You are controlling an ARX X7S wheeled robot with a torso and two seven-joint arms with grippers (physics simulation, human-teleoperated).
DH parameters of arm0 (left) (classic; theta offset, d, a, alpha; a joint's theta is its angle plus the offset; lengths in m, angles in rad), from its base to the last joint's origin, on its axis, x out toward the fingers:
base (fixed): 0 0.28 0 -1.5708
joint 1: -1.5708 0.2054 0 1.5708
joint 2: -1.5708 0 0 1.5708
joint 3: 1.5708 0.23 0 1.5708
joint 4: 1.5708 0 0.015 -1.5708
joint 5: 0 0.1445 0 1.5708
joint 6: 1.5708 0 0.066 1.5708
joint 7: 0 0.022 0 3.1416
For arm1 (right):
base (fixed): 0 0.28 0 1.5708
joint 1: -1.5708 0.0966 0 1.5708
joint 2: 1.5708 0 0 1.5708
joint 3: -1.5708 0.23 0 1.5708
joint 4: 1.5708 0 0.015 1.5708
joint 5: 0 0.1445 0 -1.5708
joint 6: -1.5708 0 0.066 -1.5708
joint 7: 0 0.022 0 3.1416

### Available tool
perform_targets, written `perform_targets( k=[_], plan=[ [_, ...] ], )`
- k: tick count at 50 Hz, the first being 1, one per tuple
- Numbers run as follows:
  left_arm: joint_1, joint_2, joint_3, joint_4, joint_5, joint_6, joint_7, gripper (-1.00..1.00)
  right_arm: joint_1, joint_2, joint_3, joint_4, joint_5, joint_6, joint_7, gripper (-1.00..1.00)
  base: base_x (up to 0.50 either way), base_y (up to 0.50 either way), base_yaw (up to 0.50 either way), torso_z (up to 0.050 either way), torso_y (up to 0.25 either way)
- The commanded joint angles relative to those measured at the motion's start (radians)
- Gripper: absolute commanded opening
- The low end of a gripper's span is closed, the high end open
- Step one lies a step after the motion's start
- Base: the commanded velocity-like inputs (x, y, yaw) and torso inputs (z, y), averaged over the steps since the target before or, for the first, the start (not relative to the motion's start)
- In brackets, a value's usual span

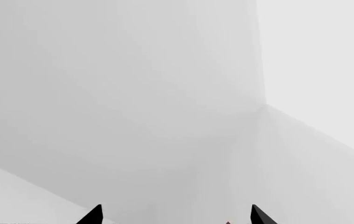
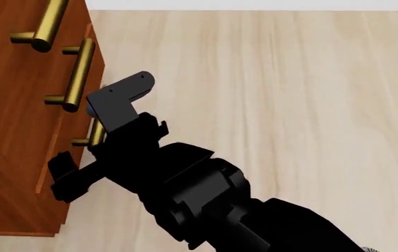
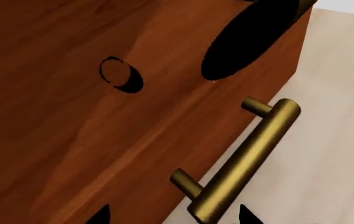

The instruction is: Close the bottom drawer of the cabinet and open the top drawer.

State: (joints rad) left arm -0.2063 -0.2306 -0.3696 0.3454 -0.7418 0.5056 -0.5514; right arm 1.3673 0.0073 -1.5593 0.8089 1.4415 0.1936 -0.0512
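While your right hand (image 3: 170, 219), fingers apart, nears the brass bar handle (image 3: 242, 161) of the reddish-brown wooden bottom drawer (image 3: 102, 140), both steps look undone; left hand (image 1: 177, 217) hangs apart.

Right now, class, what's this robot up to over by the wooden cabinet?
The robot is working at the reddish-brown cabinet. Its right arm reaches down beside the cabinet front, with the right claw close to the brass bar handle of what appears to be the bottom drawer, fingertips either side of the bar. It does not grip the handle yet. The left claw is open, facing only blank grey wall. Two upper handles show above.
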Motion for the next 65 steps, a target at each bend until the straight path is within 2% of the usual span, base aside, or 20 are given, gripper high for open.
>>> perform_targets(
  k=[1,14,19,30,33,36,41,46,52,56,65],
  plan=[
    [-0.001,-0.001,0.001,-0.005,-0.008,0.005,0.002,1.00,-0.017,-0.007,-0.007,-0.033,0.062,0.003,-0.111,1.00,0.00,0.00,0.00,0.000,0.000],
    [0.000,-0.009,0.006,0.006,0.000,-0.004,-0.010,1.00,0.000,-0.007,-0.011,-0.096,0.132,-0.071,-0.328,1.00,0.00,0.00,0.00,0.000,0.000],
    [0.000,-0.009,0.008,0.002,0.003,-0.001,-0.005,1.00,-0.006,-0.007,-0.011,-0.127,0.103,-0.080,-0.359,1.00,0.00,0.00,0.00,0.000,0.000],
    [0.002,-0.010,0.012,0.000,0.009,0.007,0.002,1.00,0.020,-0.007,-0.011,-0.128,0.101,-0.094,-0.223,1.00,0.00,0.00,0.00,0.000,0.000],
    [0.012,0.002,0.013,-0.019,0.003,0.032,0.029,1.00,0.020,-0.007,-0.009,-0.105,0.205,-0.146,-0.151,1.00,0.00,0.00,0.01,0.000,0.000],
    [0.011,0.001,0.013,-0.019,0.003,0.032,0.028,1.00,0.023,-0.007,-0.015,-0.111,0.133,-0.144,-0.119,1.00,0.00,0.01,0.01,0.000,0.000],
    [0.012,0.000,0.014,-0.017,0.006,0.031,0.025,1.00,0.012,-0.007,-0.008,-0.090,0.137,-0.194,-0.088,1.00,0.01,0.01,0.01,0.000,0.000],
    [0.010,-0.001,0.014,-0.018,0.015,0.027,0.017,1.00,-0.004,0.140,0.009,-0.314,0.131,-0.230,0.076,1.00,0.01,0.01,0.01,0.000,0.000],
    [0.010,-0.003,0.017,-0.018,0.029,0.020,0.007,1.00,0.007,0.318,-0.033,-0.606,-0.059,-0.328,0.329,1.00,0.00,0.01,0.00,0.000,0.000],
    [0.009,-0.006,0.018,-0.018,0.038,0.013,0.000,1.00,0.018,0.405,-0.004,-0.742,-0.037,-0.344,0.380,1.00,0.00,0.00,0.00,0.000,0.000],
    [0.012,-0.007,0.018,-0.013,0.047,0.012,-0.008,1.00,0.014,0.505,0.024,-0.893,-0.008,-0.359,0.469,1.00,0.00,0.00,0.00,0.000,0.000]
  ],
)
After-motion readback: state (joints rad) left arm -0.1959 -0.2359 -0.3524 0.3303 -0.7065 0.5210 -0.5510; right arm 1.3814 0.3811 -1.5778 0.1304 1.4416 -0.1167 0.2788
